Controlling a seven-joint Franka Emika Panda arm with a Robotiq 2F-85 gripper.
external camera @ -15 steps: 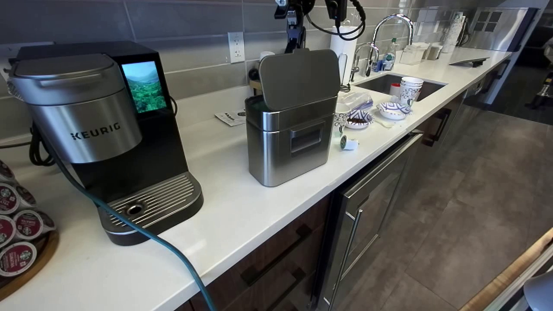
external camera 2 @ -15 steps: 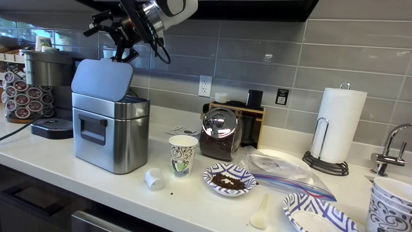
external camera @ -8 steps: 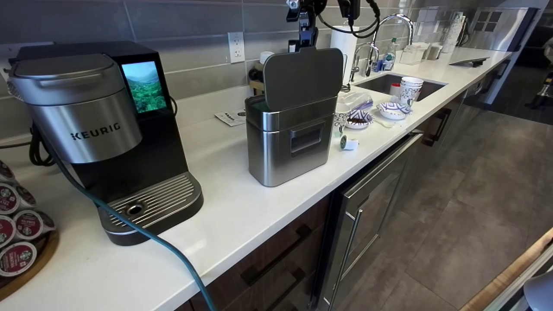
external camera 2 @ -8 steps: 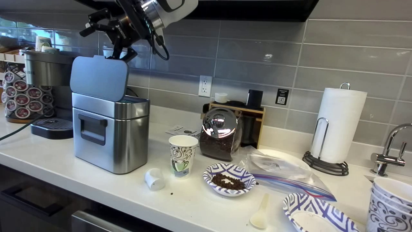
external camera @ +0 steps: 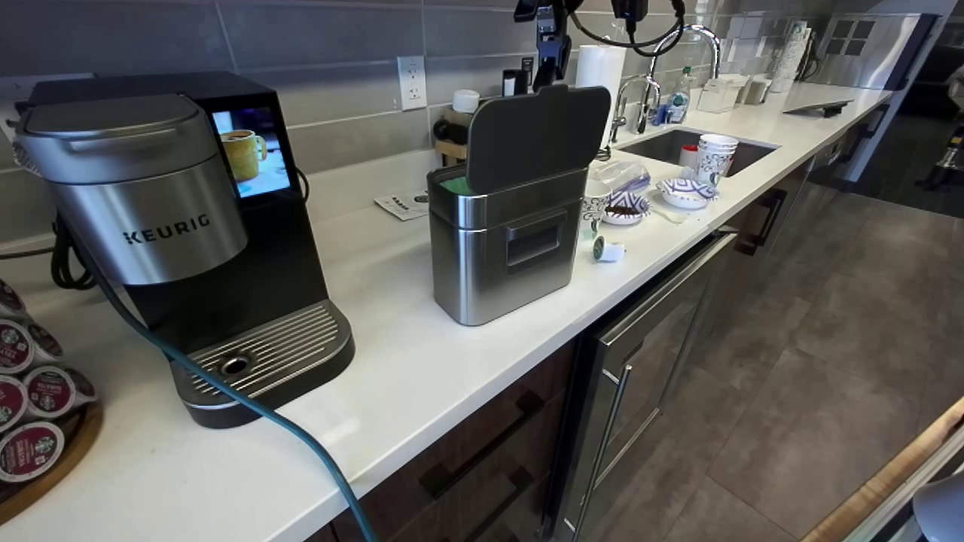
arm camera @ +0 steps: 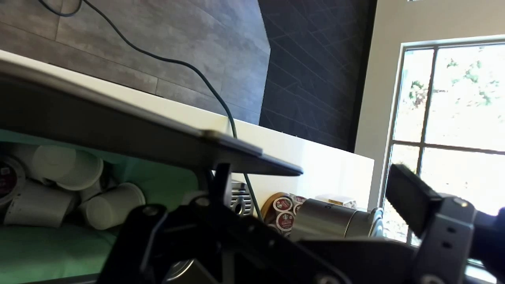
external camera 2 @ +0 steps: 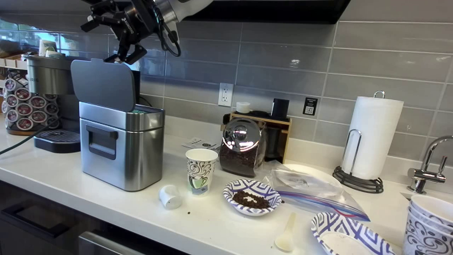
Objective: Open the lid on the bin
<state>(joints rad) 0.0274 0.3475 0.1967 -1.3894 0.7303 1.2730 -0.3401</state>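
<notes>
The steel bin (external camera: 482, 278) stands on the counter in both exterior views (external camera 2: 145, 156). Its dark grey lid (external camera: 538, 139) is raised, standing steeply up from the front side of the rim, with its tab on top (external camera 2: 104, 85). My gripper (external camera 2: 102, 42) is above and behind the lid with its fingers spread wide and nothing between them. The lower finger (external camera 2: 123, 47) is at the back of the lid's upper edge, seemingly touching it. In the wrist view, that finger (arm camera: 221, 185) meets the lid's underside (arm camera: 118, 136). A green liner (arm camera: 51, 252) and white pods (arm camera: 112, 205) show inside the bin.
The Keurig machine (external camera: 188, 226) stands beside the bin, with a teal cable (external camera: 301, 433) in front. A paper cup (external camera 2: 200, 170), a white pod (external camera 2: 170, 197) and a patterned bowl (external camera 2: 233, 205) are on the bin's other side. A dark cabinet (external camera 2: 276, 14) hangs above.
The lid has swung more upright toward the bin's front, showing more of the green liner. My gripper has moved the same way, behind the lid, still open. The Keurig's screen picture changed.
</notes>
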